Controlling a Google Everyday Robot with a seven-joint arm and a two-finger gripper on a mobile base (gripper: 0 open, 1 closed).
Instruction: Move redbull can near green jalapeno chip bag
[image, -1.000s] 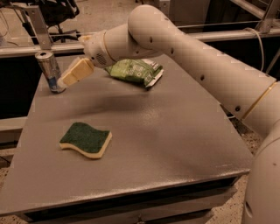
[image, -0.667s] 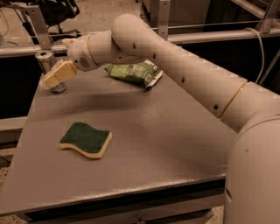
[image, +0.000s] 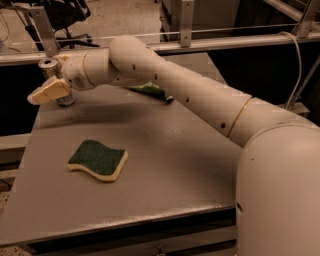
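At the far left, my gripper (image: 47, 91) has moved further left than a second ago and now overlaps the redbull can (image: 49, 65), so I judge this is about grasping it. Whether it already holds the can, I cannot tell. The green jalapeno chip bag (image: 152, 91) lies well to the right, now mostly hidden behind the arm (image: 200, 95).

The scene was lit dimly and warmly from above. A soft shadow was cast on the counter (image: 150, 165) beneath the pincer (image: 42, 93), seen at upper left.
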